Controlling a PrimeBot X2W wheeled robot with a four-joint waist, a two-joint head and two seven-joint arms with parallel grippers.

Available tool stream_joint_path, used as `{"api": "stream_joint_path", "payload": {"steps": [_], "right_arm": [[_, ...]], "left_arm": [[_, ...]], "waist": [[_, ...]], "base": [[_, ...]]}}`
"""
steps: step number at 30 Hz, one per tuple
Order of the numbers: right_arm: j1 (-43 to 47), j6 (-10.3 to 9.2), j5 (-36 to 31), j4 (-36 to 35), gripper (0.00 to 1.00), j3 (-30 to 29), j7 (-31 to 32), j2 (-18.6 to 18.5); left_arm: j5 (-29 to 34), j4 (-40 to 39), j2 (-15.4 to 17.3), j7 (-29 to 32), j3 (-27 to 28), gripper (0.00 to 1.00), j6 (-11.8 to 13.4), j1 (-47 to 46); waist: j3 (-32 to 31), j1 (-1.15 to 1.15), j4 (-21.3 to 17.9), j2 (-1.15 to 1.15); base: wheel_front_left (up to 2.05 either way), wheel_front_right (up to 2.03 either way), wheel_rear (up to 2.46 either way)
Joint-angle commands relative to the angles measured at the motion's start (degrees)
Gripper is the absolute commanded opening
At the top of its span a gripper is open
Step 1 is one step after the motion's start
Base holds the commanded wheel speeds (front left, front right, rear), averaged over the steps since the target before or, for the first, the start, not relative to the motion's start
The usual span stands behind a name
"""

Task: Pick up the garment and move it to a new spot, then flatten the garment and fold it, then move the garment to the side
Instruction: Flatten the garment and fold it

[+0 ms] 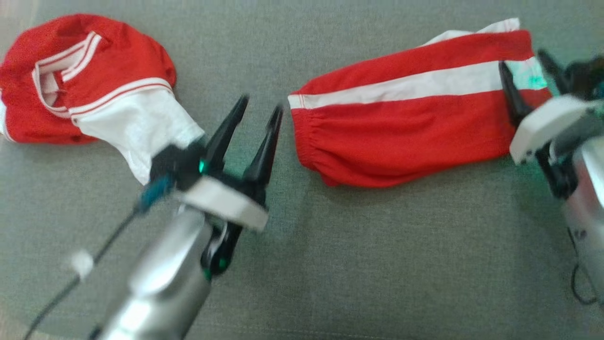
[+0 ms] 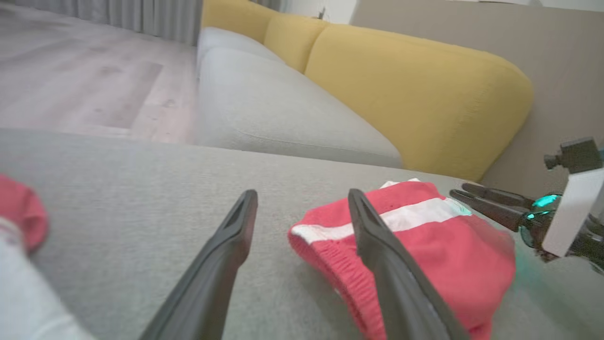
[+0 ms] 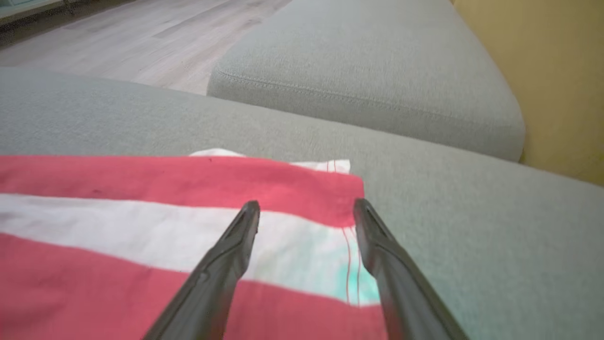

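Left hand: fingers spread, nothing between them; it hangs over bare cushion in the gap between the two garments, tips pointing toward the far edge. Right hand: also spread and holding nothing; its tips stand over the right end of the red shorts, at the white stripe; whether they touch the cloth cannot be told. The shorts lie folded into a long band on the far right part of the grey cushion, elastic waistband toward the centre, a white corner showing at the far side. Red-and-white shirt: a crumpled heap at the far left corner, well apart from the shorts. Judgement: the fold looks done and the shift to the side is not yet made. Recommended: pinch both ends of the band together, through all layers; lift level and low; keep the ends taut so the fold does not open; set down clear of the shirt.
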Motion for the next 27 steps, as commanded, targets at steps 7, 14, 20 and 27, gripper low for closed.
{"api": "stream_joint_path", "payload": {"steps": [7,14,20,27], "right_arm": [[3.77,0.37,6.62,4.73,1.00,-3.98,-0.06,-1.41],[4.69,0.37,8.13,13.50,1.00,-6.87,0.75,-4.30],[4.50,0.37,12.81,18.67,0.12,-8.24,4.70,-2.22],[4.46,0.37,14.85,19.20,0.00,-7.45,2.42,-2.77]], "left_arm": [[14.91,-14.39,-0.34,-0.29,14.90,1.00,4.24,15.83],[22.10,-23.37,-3.90,-0.29,20.56,1.00,4.12,26.45],[25.79,-24.78,-5.03,-0.29,21.90,1.00,3.02,28.41],[28.06,-25.68,-5.67,-0.29,24.35,1.00,2.19,28.90]], "waist": [[-4.67,0.01,3.67,0.00],[-5.54,0.01,8.52,0.00],[-5.36,0.01,10.39,0.00],[-7.60,0.01,7.95,0.00]], "base": [[0.00,0.00,0.00],[0.00,0.00,0.00],[0.00,0.00,0.00],[0.00,0.00,0.00]]}}
